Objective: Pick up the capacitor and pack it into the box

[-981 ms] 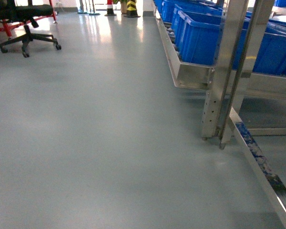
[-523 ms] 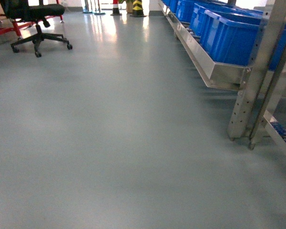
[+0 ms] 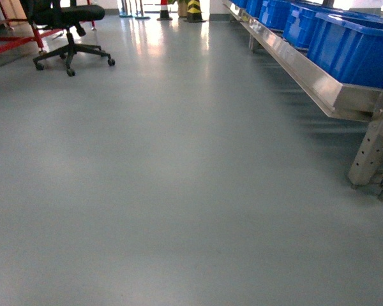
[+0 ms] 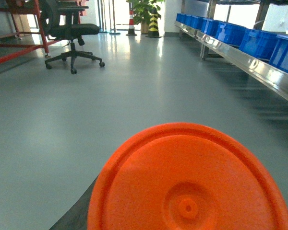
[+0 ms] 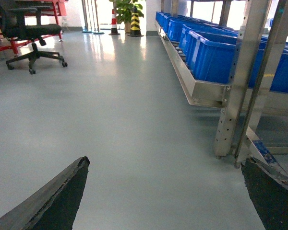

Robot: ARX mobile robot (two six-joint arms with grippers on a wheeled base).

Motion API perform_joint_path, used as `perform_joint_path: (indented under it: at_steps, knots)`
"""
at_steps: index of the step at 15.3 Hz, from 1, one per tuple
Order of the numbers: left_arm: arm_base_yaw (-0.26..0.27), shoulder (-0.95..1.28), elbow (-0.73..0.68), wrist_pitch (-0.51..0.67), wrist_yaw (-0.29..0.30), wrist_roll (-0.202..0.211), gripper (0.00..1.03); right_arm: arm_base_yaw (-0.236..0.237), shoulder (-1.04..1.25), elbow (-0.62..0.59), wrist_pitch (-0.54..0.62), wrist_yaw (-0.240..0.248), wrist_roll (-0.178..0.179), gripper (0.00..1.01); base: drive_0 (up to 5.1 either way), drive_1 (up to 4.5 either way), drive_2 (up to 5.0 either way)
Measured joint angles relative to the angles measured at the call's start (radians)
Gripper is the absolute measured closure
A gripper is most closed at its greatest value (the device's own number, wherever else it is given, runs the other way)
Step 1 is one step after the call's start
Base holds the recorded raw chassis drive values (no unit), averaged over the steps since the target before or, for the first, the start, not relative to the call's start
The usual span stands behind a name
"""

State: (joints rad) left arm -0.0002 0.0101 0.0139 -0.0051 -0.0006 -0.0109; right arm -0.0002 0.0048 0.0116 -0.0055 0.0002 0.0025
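One black office chair (image 3: 69, 25) is standing at about 11 o'clock in the head view on a grey floor (image 3: 166, 178) that is filling most of the frame; beside it a red frame (image 3: 16, 41) is running along the left edge, and one yellow-and-black striped post (image 3: 194, 9) is sitting at 12 o'clock next to a red-and-white cone (image 3: 164, 8). At 1 to 2 o'clock a metal rack (image 3: 319, 80) is carrying a row of blue bins (image 3: 357, 48), at least four countable here, their contents hidden by the walls. The capacitor cannot be made out for certain in any view, so its place relative to either tool cannot be told. In the left wrist view one orange disc (image 4: 189, 179) is filling the 6 o'clock area, covering the left tool, which is most likely closed on it. In the right wrist view the right tool (image 5: 165, 201) is standing wide, its two dark fingers (image 5: 57, 196) sitting at 7 and 5 o'clock with nothing between them.
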Motion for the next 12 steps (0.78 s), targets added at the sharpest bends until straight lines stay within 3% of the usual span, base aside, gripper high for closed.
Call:
perform_joint_path:
  at_steps: [12]
  knots:
    - [0.000,0.000,0.000,-0.001,0.000,0.000,0.59,0.000,0.000,0.000,0.001,0.000,0.000,0.03,-5.0,2.48,2.5]
